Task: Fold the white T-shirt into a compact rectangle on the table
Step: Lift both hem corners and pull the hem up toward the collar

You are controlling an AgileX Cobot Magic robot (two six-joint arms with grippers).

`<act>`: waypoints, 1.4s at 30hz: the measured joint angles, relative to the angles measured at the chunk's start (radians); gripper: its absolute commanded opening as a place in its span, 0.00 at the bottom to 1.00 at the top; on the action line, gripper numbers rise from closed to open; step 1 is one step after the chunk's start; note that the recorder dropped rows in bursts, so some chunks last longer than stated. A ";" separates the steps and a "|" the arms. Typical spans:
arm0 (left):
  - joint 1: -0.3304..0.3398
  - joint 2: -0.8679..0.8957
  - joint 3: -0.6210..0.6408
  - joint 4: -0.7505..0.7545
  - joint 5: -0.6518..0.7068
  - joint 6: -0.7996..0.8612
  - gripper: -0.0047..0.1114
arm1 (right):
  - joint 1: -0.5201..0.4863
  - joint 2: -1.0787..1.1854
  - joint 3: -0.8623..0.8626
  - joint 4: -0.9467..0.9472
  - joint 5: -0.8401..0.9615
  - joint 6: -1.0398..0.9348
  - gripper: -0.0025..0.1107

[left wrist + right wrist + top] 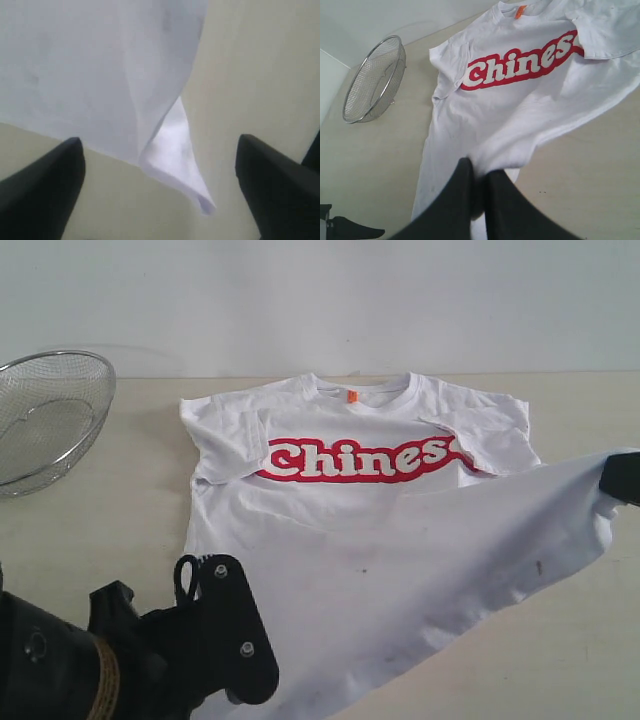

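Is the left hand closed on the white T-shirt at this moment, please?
No, the left hand stands open, its fingers apart on either side of the white T-shirt corner.

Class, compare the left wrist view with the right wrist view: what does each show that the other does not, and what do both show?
Left wrist only: the left hand plainly open, with a loose corner of the white T-shirt between its fingers. Right wrist only: the red lettering, the orange neck tag, the wire basket, and the right hand shut on the shirt. Both: the white T-shirt and the table.
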 measured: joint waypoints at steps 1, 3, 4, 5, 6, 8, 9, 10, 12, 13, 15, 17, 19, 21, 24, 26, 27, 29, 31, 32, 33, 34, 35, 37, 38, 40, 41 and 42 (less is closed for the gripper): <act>0.000 0.010 0.000 0.000 -0.017 0.000 0.70 | 0.000 0.000 0.000 0.000 0.000 0.000 0.02; 0.000 0.037 0.000 0.007 -0.046 0.000 0.70 | 0.000 0.000 0.000 0.000 0.000 0.000 0.02; 0.000 0.055 0.000 0.015 -0.059 0.000 0.70 | 0.000 0.000 0.000 0.000 0.000 0.000 0.02; 0.000 0.074 0.000 0.023 -0.072 0.000 0.70 | 0.000 0.000 0.000 0.000 0.000 -0.002 0.02; 0.000 0.090 0.000 0.033 -0.084 0.000 0.70 | 0.000 0.000 0.000 0.000 0.000 -0.002 0.02; 0.000 0.129 0.000 0.066 -0.100 -0.002 0.70 | 0.000 0.000 0.000 0.000 0.000 -0.002 0.02; 0.000 0.143 0.000 0.082 -0.105 -0.007 0.70 | 0.000 0.000 0.000 0.000 0.000 -0.002 0.02; 0.000 0.160 0.000 0.101 -0.109 -0.012 0.70 | 0.000 0.000 0.000 0.000 0.000 -0.002 0.02; 0.002 0.186 0.000 0.133 -0.116 -0.020 0.70 | 0.000 0.000 0.000 0.000 0.000 -0.002 0.02; 0.002 0.199 0.000 0.148 -0.118 -0.023 0.70 | 0.000 0.000 0.000 0.000 0.000 -0.002 0.02; 0.002 0.218 0.000 0.179 -0.117 -0.034 0.70 | 0.000 0.000 0.000 0.000 0.000 -0.002 0.02; 0.004 0.230 0.000 0.207 -0.120 -0.041 0.70 | 0.000 0.000 0.000 0.000 0.000 -0.002 0.02; 0.011 0.232 0.000 0.224 -0.128 -0.062 0.67 | 0.000 0.000 0.000 0.000 0.000 -0.004 0.02; 0.019 0.232 0.000 0.231 -0.140 -0.079 0.60 | 0.000 0.000 0.000 0.000 0.000 -0.007 0.02; 0.028 0.232 0.000 0.222 -0.143 -0.098 0.45 | 0.000 0.000 0.000 0.000 0.000 -0.007 0.02; 0.028 0.232 0.000 0.202 -0.143 -0.104 0.37 | 0.000 0.000 0.000 0.000 0.000 -0.009 0.02; 0.028 0.232 0.000 0.191 -0.143 -0.106 0.34 | 0.000 0.000 0.000 0.000 0.000 -0.009 0.02; 0.028 0.232 0.000 0.176 -0.143 -0.106 0.27 | 0.000 0.000 0.000 0.007 0.000 -0.009 0.02; 0.028 0.232 0.000 0.155 -0.143 -0.108 0.22 | 0.000 0.000 0.000 0.014 0.002 -0.015 0.02; 0.028 0.232 0.000 0.140 -0.143 -0.108 0.19 | 0.000 0.000 0.000 0.015 0.002 -0.018 0.02; 0.028 0.232 0.000 0.124 -0.143 -0.108 0.16 | 0.000 0.000 0.000 0.018 0.002 -0.021 0.02; 0.028 0.232 0.000 0.110 -0.143 -0.108 0.14 | 0.000 0.000 0.000 0.018 0.002 -0.025 0.02; 0.028 0.232 0.000 0.093 -0.143 -0.108 0.11 | 0.000 0.000 0.000 0.020 0.002 -0.025 0.02; 0.028 0.232 0.000 0.057 -0.143 -0.108 0.08 | 0.000 0.000 0.000 0.020 0.002 -0.027 0.02; 0.028 0.232 0.000 0.035 -0.143 -0.108 0.08 | 0.000 0.000 0.000 0.022 0.002 -0.027 0.02; 0.028 0.232 0.000 0.003 -0.143 -0.108 0.08 | 0.000 0.000 0.000 0.022 0.002 -0.027 0.02; 0.028 0.232 0.000 -0.019 -0.143 -0.108 0.08 | 0.000 0.000 0.000 0.024 0.002 -0.027 0.02; 0.028 0.232 0.000 -0.034 -0.143 -0.108 0.08 | 0.000 0.000 0.000 0.027 0.002 -0.027 0.02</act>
